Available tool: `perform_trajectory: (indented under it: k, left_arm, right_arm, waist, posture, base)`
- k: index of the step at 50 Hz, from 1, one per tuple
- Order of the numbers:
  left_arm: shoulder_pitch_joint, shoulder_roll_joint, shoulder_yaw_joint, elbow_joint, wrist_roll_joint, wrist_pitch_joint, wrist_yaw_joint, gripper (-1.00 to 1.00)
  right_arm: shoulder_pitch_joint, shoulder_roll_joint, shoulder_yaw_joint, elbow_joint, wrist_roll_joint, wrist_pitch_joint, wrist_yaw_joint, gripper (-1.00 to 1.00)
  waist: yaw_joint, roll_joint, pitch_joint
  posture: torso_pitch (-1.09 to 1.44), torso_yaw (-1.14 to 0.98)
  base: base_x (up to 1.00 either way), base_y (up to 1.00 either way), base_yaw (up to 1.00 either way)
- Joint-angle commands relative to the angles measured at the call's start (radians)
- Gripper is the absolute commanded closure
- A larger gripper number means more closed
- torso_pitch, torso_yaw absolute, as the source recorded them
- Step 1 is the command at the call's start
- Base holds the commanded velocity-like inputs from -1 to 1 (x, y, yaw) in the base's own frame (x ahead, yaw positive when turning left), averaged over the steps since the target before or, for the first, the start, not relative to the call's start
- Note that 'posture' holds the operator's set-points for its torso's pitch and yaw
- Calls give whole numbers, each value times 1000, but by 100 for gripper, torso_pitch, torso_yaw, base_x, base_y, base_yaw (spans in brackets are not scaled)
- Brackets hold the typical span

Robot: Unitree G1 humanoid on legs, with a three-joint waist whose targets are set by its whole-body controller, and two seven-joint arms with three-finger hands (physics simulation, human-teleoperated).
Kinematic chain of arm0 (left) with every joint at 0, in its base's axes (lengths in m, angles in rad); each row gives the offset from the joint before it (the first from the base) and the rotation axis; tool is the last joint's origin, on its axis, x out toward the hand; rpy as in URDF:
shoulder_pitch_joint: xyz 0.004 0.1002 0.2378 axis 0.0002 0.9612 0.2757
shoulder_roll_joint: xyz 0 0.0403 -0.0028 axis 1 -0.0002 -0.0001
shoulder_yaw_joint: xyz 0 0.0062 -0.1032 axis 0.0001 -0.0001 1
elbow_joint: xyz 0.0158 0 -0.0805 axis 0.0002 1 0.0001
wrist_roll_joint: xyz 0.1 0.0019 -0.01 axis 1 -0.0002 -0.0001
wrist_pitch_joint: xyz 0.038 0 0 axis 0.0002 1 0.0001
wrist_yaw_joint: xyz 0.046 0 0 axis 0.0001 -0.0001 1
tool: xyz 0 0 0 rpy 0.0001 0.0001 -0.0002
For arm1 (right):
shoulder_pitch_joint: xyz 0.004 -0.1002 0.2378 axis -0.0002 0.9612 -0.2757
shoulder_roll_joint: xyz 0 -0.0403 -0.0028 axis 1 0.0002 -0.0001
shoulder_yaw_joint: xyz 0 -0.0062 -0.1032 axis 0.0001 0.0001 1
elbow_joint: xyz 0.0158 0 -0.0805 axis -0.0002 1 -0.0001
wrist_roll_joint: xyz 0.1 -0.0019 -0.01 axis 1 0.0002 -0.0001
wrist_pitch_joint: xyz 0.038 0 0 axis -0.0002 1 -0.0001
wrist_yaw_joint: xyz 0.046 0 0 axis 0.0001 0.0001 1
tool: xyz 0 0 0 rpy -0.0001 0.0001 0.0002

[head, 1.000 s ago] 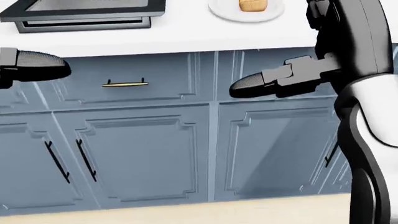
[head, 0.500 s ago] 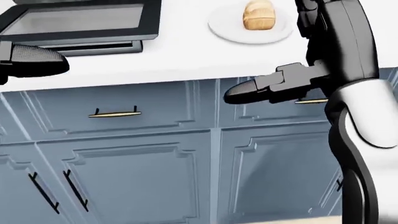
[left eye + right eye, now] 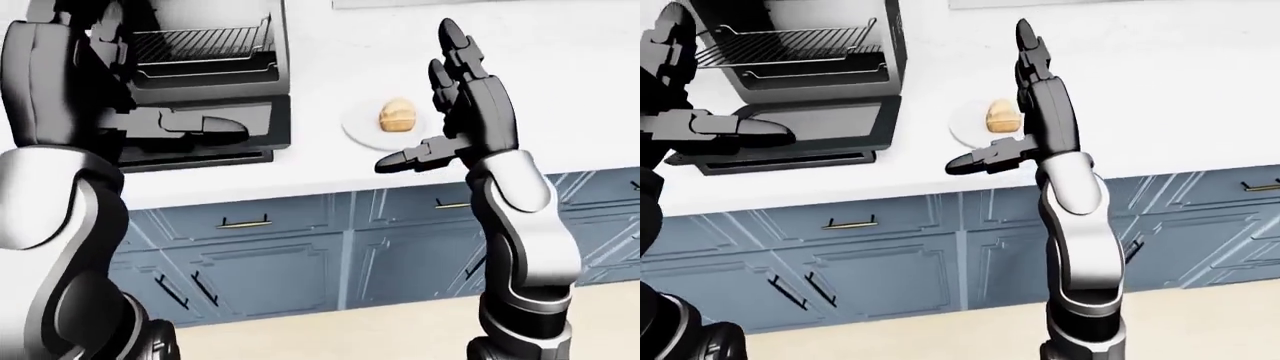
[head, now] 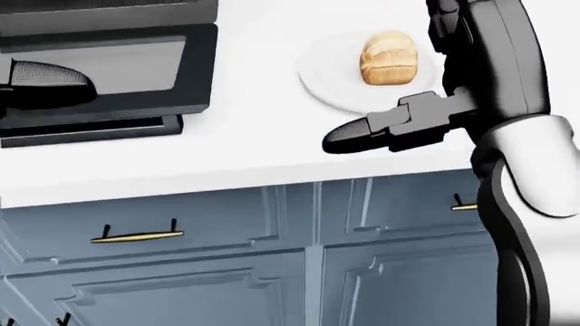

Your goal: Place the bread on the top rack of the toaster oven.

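The bread (image 4: 388, 58), a small golden loaf, lies on a white plate (image 4: 319, 83) on the white counter. The black toaster oven (image 3: 800, 45) stands left of the plate. Its door (image 3: 815, 129) is folded down and its wire racks (image 3: 790, 41) show inside. My right hand (image 3: 440, 105) is open, fingers up and thumb pointing left. It hangs just right of the plate and does not touch the bread. My left hand (image 3: 730, 82) is open in front of the oven's left side, thumb pointing right over the door. It hides part of the oven in the left-eye view.
The counter's edge (image 4: 226, 178) runs across the head view. Blue-grey cabinet drawers with brass handles (image 4: 136, 236) and doors with black handles (image 3: 180, 291) stand below it. A beige floor strip (image 3: 380, 334) shows at the bottom of the eye views.
The whole head view has shifted: counter, plate and oven slid down the picture and look nearer, so the camera moved. Both hands stay open and hold about the same places in the view.
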Motion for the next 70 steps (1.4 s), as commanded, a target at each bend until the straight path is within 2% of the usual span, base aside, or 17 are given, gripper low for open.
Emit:
perform_trajectory:
  k: [1, 6, 9, 10, 20, 21, 28, 31, 33, 40, 50, 54, 56, 63, 64, 66, 70]
  left_arm:
    - [-32, 10, 2, -23, 0, -36, -1, -100]
    - [-22, 10, 6, -25, -4, -43, -1, -100]
    - [-26, 11, 7, -29, -5, -37, 2, -100]
    - [-25, 14, 5, -27, -3, -39, 2, -100]
    - [-29, 12, 5, -40, -9, -25, 8, -100]
    - [-26, 9, 4, -41, -9, -28, 8, -100]
    - [-15, 9, 9, -48, -10, -29, 6, -100]
    - [-15, 9, 7, -46, -10, -31, 7, -100]
    - [-15, 8, 3, -43, -9, -33, 8, -100]
    - [-25, 9, 1, -40, -6, -30, 6, -100]
    - [-20, 6, -1, -42, 2, -36, 3, -100]
    - [-21, 8, -2, -44, 6, -36, 0, -100]
    - [-22, 9, 0, -46, 7, -34, -1, -100]
    - [-24, 8, -2, -44, 13, -36, -2, -100]
    - [-24, 9, -1, -46, 13, -34, -3, -100]
    - [-24, 11, 4, -48, 12, -31, -5, -100]
    - [-25, 13, 8, -53, 8, -26, -5, -100]
  right_arm:
    - [-33, -15, -30, -48, -4, -20, -8, -100]
    - [-33, -16, -26, -50, -6, -20, -7, -100]
    - [-33, -19, -23, -44, -15, -30, -5, -100]
    - [-35, -18, -24, -43, -16, -33, -4, -100]
    - [-22, -12, -22, -28, -26, -64, -1, -100]
    - [-23, -10, -21, -25, -27, -67, -2, -100]
    - [-20, -6, -15, -24, -39, -75, 5, -100]
    - [-14, -6, -20, -46, -39, -60, 11, -100]
    - [-9, -7, -24, -57, -36, -52, 14, -100]
    - [-23, -2, -22, -32, -31, -69, 4, -100]
    - [-21, -3, -19, -36, -19, -68, 2, -100]
    - [-15, -5, -25, -58, -14, -52, 4, -100]
    - [-16, 0, -25, -46, -11, -62, -2, -100]
    - [-12, -4, -17, -40, -20, -87, -5, -100]
    - [-13, -1, -18, -41, -19, -83, -5, -100]
    - [-13, -1, -19, -42, -19, -81, -6, -100]
    - [-11, 2, -18, -36, -18, -88, -8, -100]
  waist:
    - [-7, 0, -18]
    - [-6, -49, 8]
    - [4, -126, -13]
    - [5, -74, -6]
    - [-7, -58, -29]
    - [-6, -51, -48]
    - [-10, -74, -24]
    - [-19, -28, 3]
    - [-15, 40, -12]
    - [-14, -21, -10]
    - [-2, -53, -27]
    - [14, -121, -17]
    - [20, -94, -23]
    - [-3, -69, -25]
    - [-3, -64, -50]
    - [-7, -63, -19]
    - [-8, -57, -20]
  posture:
    - [0, 0]
    - [0, 0]
    - [0, 0]
    - [0, 0]
    - [0, 0]
    - [0, 0]
    - [0, 0]
    - [0, 0]
    - [0, 0]
    - [0, 0]
    - [0, 0]
    - [0, 0]
    - [0, 0]
    - [0, 0]
    - [0, 0]
    - [0, 0]
    - [0, 0]
  base:
    - [2, 0, 0]
    - [0, 0, 0]
    - [0, 0, 0]
    - [0, 0, 0]
    - [0, 0, 0]
    - [5, 3, 0]
    - [12, 13, 0]
    - [24, 18, 0]
    - [25, 18, 0]
    - [25, 18, 0]
    - [21, 2, 0]
    - [12, 0, 0]
    - [0, 0, 0]
    - [0, 0, 0]
    - [9, 0, 0]
    - [21, 0, 0]
    - [22, 0, 0]
